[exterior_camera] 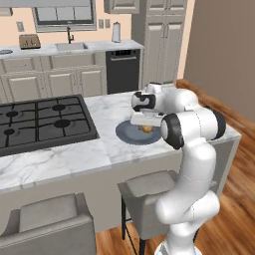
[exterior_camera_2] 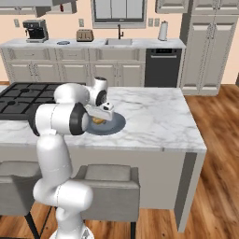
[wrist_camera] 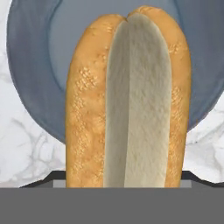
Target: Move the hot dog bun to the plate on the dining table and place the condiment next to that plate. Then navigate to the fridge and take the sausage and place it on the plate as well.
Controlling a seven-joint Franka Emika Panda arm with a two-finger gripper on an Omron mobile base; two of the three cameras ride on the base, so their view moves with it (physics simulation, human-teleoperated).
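Note:
The golden-tan hot dog bun (wrist_camera: 127,100) stands between my fingertips, split side facing the hand camera. My gripper (wrist_camera: 127,181) is shut on it, just above the slate blue-grey plate (wrist_camera: 30,65). From the base, the hand (exterior_camera: 146,123) hovers low over the plate (exterior_camera: 127,133) on the marble dining table (exterior_camera: 109,112), and a bit of the bun (exterior_camera: 146,129) peeks out under it. The right base view shows the same gripper (exterior_camera_2: 99,117), bun (exterior_camera_2: 98,121) and plate (exterior_camera_2: 116,122). The condiment, the fridge and the sausage are out of view.
A black gas cooktop (exterior_camera: 45,122) lies in the table left of the plate. Grey stools (exterior_camera: 149,194) stand along the near side of the island. A back counter with a sink (exterior_camera_2: 119,42), toaster (exterior_camera_2: 84,34) and black dishwasher (exterior_camera_2: 162,67) runs along the far wall.

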